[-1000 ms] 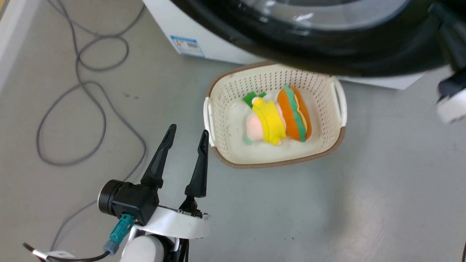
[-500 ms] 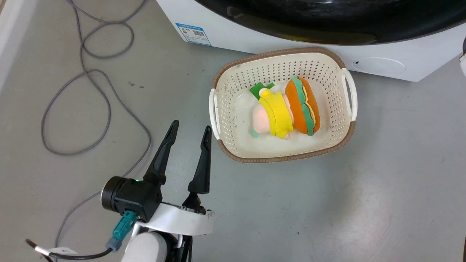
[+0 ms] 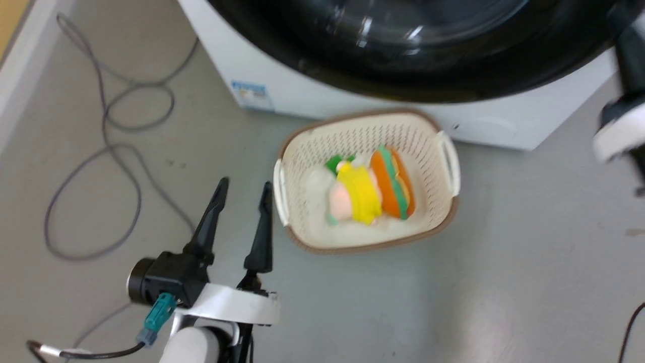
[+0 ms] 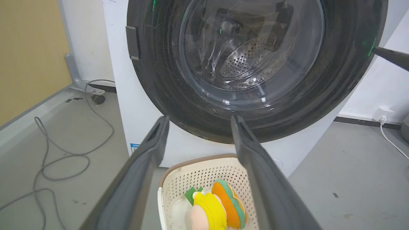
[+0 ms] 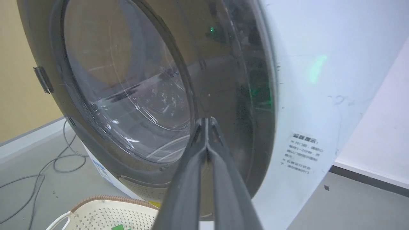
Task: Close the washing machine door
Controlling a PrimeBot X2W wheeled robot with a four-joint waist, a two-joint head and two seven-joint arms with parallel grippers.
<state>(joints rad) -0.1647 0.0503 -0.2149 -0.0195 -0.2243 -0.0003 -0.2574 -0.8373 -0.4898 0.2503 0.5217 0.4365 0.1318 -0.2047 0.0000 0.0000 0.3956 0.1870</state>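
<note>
- Fingers (image 5: 188, 182) of the right gripper (image 5: 207, 121) are pressed together with nothing between them. Their tips lie at the black rim of the washing machine door (image 5: 127, 95); whether they touch it I cannot tell.
- Fingers of the left gripper (image 3: 244, 183) stand spread and hold nothing. It hovers over the floor (image 3: 504, 252), just left of the basket (image 3: 363, 136).
- The door sits in the front face of the washing machine (image 4: 140, 127). From both wrist views its rim looks flush against the white front, with no gap showing at the edge near the right gripper.
- By my judgement the swing is done or very nearly done. What may be left is a firm push to seat the latch, and the pictures cannot show whether it has caught.
- The basket stands on the floor just before the machine's bottom edge, below the door. It holds a yellow-and-pink plush toy (image 3: 355, 194) and, touching it on the right, an orange-and-green plush burger (image 3: 393, 184). A small green piece lies at the far side of the yellow toy.
- Through the glass, the steel drum shows bare perforated metal and nothing inside, as far as reflections allow.
</note>
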